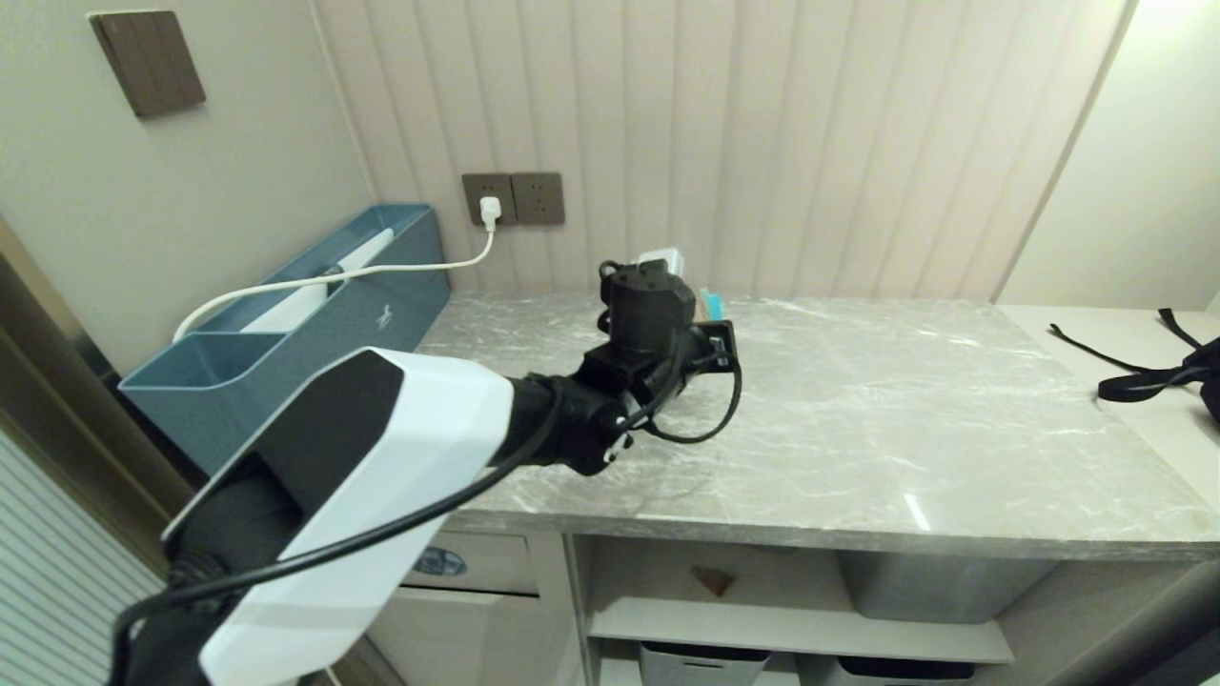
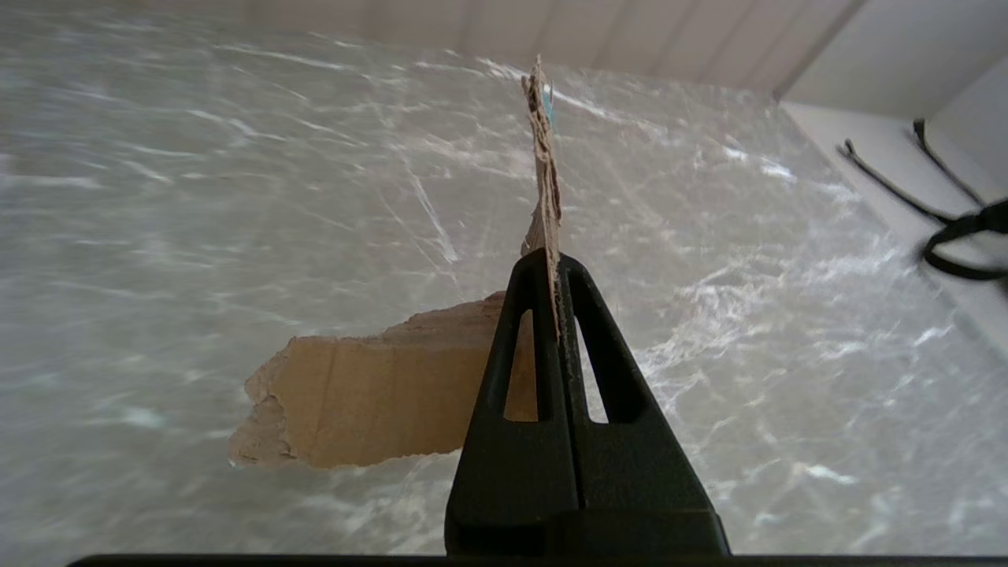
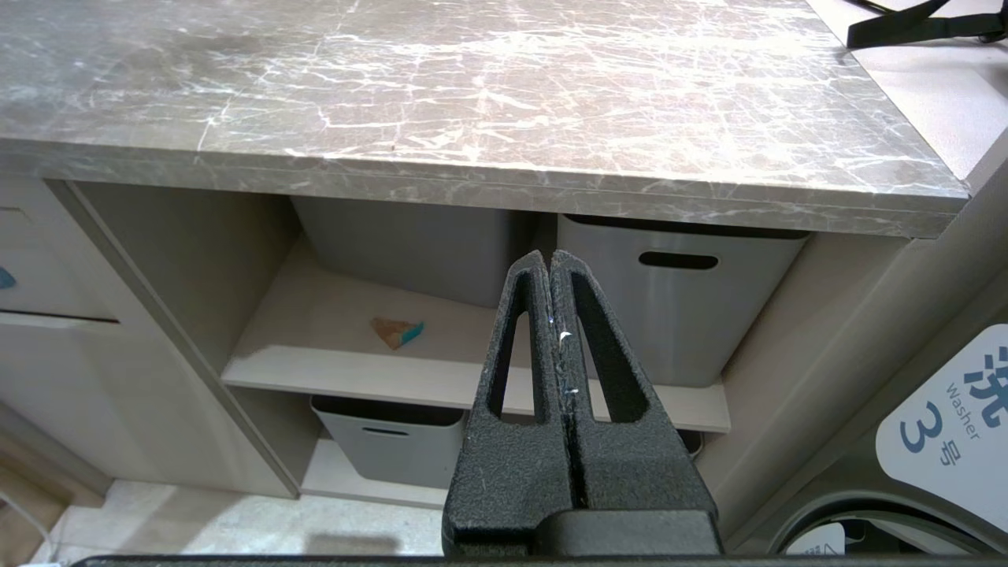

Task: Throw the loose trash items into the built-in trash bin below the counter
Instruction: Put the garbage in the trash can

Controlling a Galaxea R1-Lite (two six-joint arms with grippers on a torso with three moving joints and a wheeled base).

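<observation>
One cardboard scrap (image 2: 543,165) is pinched in my left gripper (image 2: 557,272) over the counter (image 1: 905,419).
Centre frame on my head view, a turquoise edge peeks past that wrist. My right gripper (image 3: 551,264) is closed on nothing; a small triangle scrap (image 3: 398,331) lies on the shelf (image 3: 331,354). Lower right reads "Washer 3" (image 3: 957,413).
</observation>
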